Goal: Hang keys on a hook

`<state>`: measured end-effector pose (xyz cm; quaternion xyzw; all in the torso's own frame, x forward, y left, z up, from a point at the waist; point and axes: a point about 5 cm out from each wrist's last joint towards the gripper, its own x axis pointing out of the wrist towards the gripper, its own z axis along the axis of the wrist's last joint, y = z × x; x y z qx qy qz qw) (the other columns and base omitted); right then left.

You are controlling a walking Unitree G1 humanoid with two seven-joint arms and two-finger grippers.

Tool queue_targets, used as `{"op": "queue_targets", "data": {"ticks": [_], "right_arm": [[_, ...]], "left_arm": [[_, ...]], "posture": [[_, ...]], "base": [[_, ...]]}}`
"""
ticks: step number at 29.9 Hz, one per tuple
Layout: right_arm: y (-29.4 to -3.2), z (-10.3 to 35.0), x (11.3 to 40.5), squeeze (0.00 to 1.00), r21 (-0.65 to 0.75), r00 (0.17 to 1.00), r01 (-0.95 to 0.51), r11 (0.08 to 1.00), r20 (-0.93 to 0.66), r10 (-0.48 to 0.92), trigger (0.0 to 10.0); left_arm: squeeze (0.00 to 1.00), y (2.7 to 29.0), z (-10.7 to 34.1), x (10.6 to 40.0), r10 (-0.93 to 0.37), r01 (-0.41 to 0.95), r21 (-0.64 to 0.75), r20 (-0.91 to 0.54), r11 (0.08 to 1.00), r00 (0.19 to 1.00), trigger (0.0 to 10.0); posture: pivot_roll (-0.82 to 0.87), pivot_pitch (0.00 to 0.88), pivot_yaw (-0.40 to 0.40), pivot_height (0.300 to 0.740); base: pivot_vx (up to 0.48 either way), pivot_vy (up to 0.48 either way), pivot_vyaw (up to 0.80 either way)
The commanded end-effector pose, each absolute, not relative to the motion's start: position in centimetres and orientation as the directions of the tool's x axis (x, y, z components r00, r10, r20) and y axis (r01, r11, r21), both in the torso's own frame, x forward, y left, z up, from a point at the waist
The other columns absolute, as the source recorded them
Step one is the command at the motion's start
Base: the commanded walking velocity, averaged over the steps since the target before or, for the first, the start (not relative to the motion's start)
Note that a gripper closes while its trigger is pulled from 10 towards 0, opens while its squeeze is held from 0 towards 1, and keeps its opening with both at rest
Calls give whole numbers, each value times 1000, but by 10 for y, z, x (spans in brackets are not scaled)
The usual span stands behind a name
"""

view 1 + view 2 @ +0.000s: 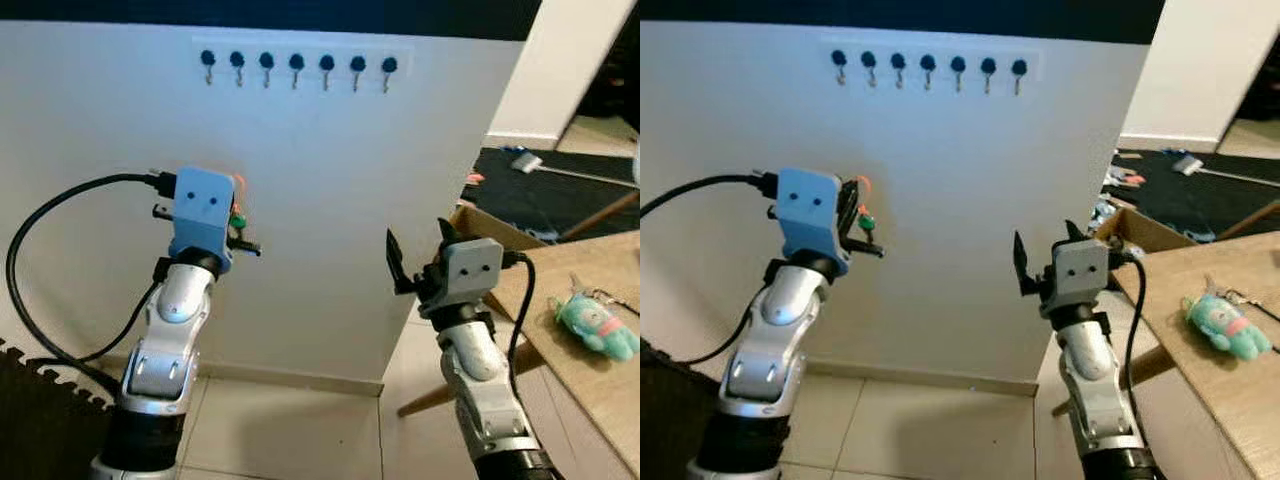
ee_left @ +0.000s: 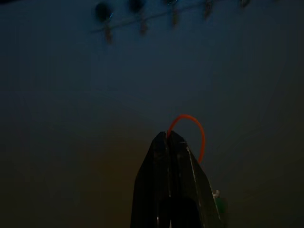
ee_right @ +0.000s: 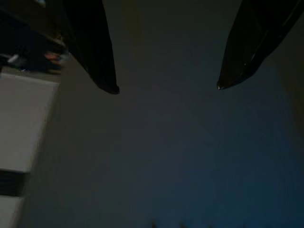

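The left pincer is pinching shut on the keys' orange ring, with a green tag dangling beside its fingers. It is holding them close to the white wall, well below the row of hooks, which is lying above and a little toward the robot's right. The ring's loop is standing upright, open toward the hooks. The right pincer is hovering spread wide and empty, beside the worktop with its plush toy.

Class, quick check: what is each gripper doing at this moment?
Left gripper: closed on the keys' orange loop, below the hook rack.
Right gripper: open, holding nothing.
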<state>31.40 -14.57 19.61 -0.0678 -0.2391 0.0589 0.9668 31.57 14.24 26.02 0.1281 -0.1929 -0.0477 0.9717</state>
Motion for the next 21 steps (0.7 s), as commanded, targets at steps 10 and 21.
{"op": "queue_targets", "data": {"ticks": [10,21], "right_arm": [[-146,192,313,0,-158,885,-84,984,442,146,10000],[-146,191,313,0,-158,885,-87,984,441,149,10000]], "left_arm": [[0,144,261,313,-145,29,305,365,952,920,10000],[0,142,261,313,-148,26,320,363,947,920,10000]], "posture": [[99,131,6,740],[99,137,5,740]], "base": [[0,42,0],[0,0,0]]}}
